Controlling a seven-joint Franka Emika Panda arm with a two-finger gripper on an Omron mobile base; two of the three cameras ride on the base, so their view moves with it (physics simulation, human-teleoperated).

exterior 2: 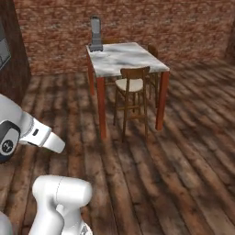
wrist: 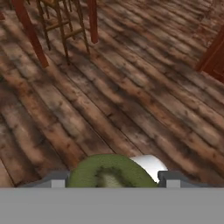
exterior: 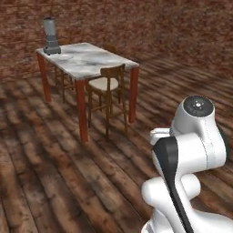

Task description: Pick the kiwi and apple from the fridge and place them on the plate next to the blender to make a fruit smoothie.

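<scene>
While the blender waits on the far surface, the tool pinches a kiwi between 2 fingertips, seemingly light, smooth, slip-prone; grip its middle.

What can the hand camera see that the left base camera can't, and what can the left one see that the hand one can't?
Hand view: the green kiwi sits between the tool's two fingertips, above the floor.
Left base view: the blender and a pale plate beside it on the marble table.
Both show the wooden floor, the red table legs and the wooden chair.
</scene>
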